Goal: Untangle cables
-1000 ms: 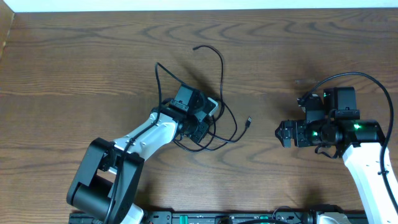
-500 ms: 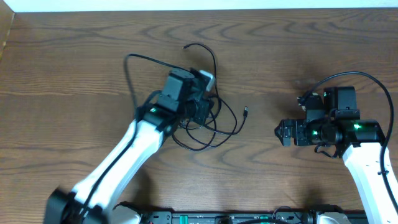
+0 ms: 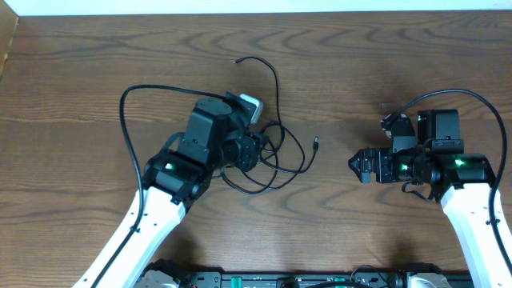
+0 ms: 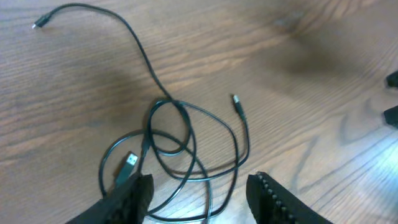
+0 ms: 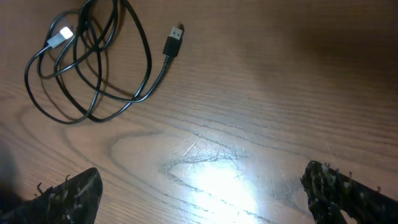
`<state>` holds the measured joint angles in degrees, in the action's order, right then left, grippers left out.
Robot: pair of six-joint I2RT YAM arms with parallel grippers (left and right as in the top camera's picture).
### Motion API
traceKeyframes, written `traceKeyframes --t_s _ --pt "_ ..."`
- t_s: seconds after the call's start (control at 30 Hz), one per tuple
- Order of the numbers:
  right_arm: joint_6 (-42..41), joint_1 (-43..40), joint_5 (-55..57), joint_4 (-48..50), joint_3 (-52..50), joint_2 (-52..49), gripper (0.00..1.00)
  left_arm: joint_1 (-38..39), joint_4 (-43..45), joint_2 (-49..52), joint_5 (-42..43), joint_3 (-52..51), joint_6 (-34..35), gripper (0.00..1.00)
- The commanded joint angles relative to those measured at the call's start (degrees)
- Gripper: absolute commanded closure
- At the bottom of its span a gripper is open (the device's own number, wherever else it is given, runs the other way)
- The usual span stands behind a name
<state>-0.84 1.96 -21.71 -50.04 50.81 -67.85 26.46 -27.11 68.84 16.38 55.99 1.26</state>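
- I see bare worktop (image 3: 72, 72) around both hands, its far edge well beyond them.
- Left hand (image 4: 202, 199): fingers apart, gripping nothing. The black cable (image 4: 169, 102) loops loosely just ahead and between them.
- Right hand (image 5: 208, 196): spread wide and empty, with the cable well ahead of it to the left.

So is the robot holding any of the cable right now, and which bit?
Nothing is held. The left gripper hangs open over the tangled black cable, not pinching it. The right gripper is open and empty.
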Motion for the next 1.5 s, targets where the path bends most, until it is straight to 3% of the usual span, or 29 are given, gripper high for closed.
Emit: traceKeyframes --t_s 0.0,0.13,0.27,0.43,0.83,1.23,1.3,1.33,1.37,1.47 --pt "-0.42 0.42 -1.4 0.09 -0.35 -0.04 0.01 0.0 -1.01 2.32 -0.57 0.55 -1.22 0.44" --pt "-0.44 0.39 -1.38 0.39 -0.35 -0.04 0.01 0.0 -1.4 5.38 -0.09 0.5 -1.2 0.41" --pt "-0.42 0.39 -1.38 0.5 -0.35 -0.04 0.01 0.0 -1.36 9.16 2.99 0.5 -1.7 0.23" --pt "-0.39 0.39 -1.38 0.48 -0.35 -0.04 0.01 0.0 -1.33 15.32 5.29 0.5 -4.22 0.12" --pt "-0.33 0.39 -1.33 0.57 -0.37 -0.04 0.01 0.0 -0.92 25.64 5.05 0.5 -4.22 0.11" --pt "-0.33 0.39 -0.94 0.94 -2.01 -0.04 0.01 0.04 -0.28 29.57 4.57 0.0 -6.56 0.11" --pt "-0.35 0.39 -0.94 1.22 -2.69 -0.04 0.01 0.04 -0.28 30.16 4.55 -0.26 -6.86 0.29" --pt "-0.35 0.39 -0.94 1.22 -2.95 -0.04 0.01 0.04 -0.35 30.25 4.28 -0.28 -6.84 0.51" --pt "-0.35 0.39 -0.96 1.31 -3.39 -0.04 0.01 0.04 -0.44 30.25 4.09 -0.26 -6.8 0.92" --pt "-0.35 0.39 -0.96 1.97 -4.76 -0.04 0.01 0.04 -0.15 30.23 4.04 -0.26 -6.78 0.92"
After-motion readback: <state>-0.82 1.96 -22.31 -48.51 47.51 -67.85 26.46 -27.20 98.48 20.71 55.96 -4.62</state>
